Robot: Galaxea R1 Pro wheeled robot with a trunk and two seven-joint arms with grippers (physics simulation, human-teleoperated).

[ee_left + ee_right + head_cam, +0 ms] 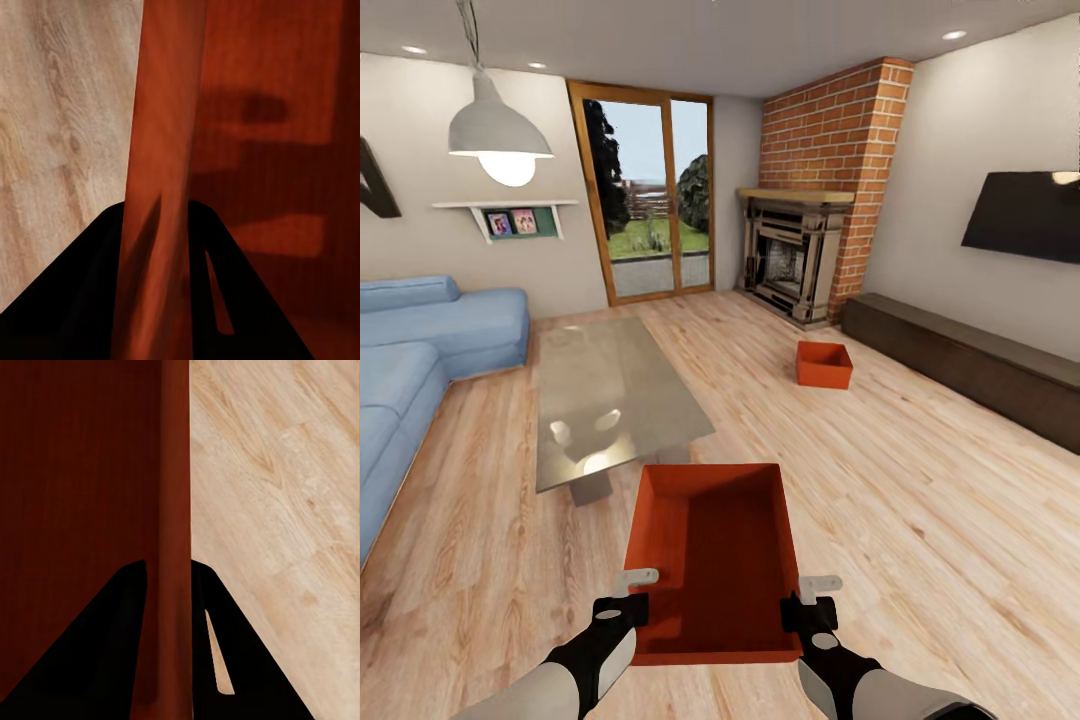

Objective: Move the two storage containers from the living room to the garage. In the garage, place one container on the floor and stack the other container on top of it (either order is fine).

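You are holding the near orange-red rectangular open-top bin [715, 560]: left gripper [622, 600] clamping its left wall, right gripper [808, 602] clamping its right wall; second identical bin [824, 364] sitting far right on the wood-plank floor [920, 490].

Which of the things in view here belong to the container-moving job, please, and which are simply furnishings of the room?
Belonging to the job:
- held container, its side walls pinched by the left gripper and right gripper
- second container on the wood floor near the fireplace

Just lying about:
- glass coffee table
- blue sofa
- wall television
- pendant lamp
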